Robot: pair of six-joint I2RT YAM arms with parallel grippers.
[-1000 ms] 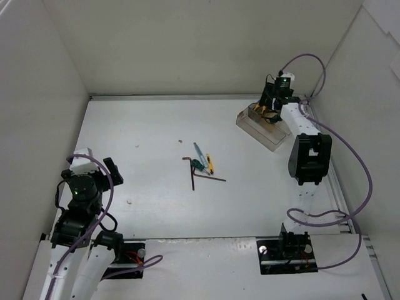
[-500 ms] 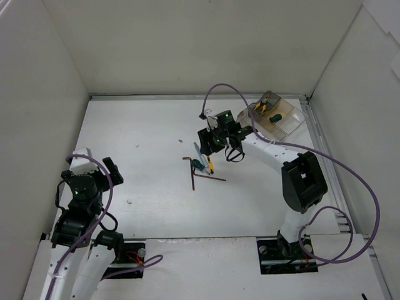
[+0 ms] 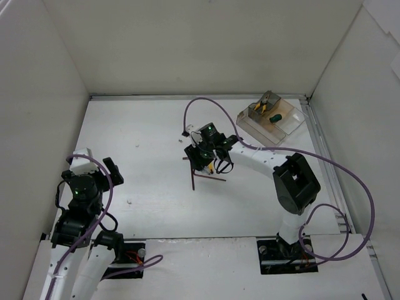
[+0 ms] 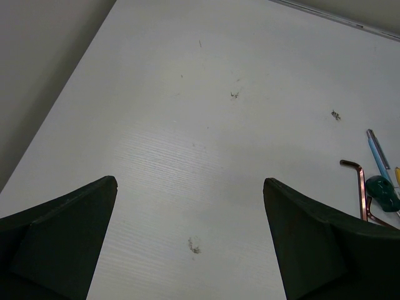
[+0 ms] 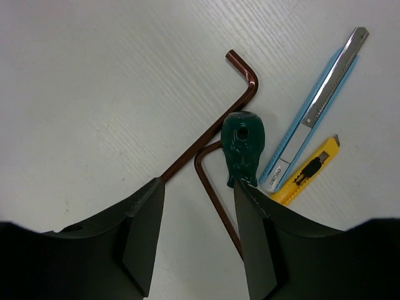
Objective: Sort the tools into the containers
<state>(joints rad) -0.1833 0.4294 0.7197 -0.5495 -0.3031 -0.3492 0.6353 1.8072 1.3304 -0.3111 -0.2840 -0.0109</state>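
Right gripper [image 5: 197, 187]: jaws about half open with nothing held. It sits low over the loose pile, straddling the hex keys [image 5: 200, 139], probably lining up a pick.
Loose tools: green screwdriver handle [image 5: 244, 145], light-blue cutter [image 5: 312, 103] and yellow cutter [image 5: 309, 170] lie bunched mid-tabletop [image 3: 137, 181].
Container [image 3: 253, 127]: far right corner, with yellow-handled pliers [image 3: 267, 104] already inside.
Left gripper [image 4: 189, 184]: jaws wide and empty, parked well apart from the pile.
Views: only the right wrist view separates the pile item by item, and only the top view shows the container's contents.
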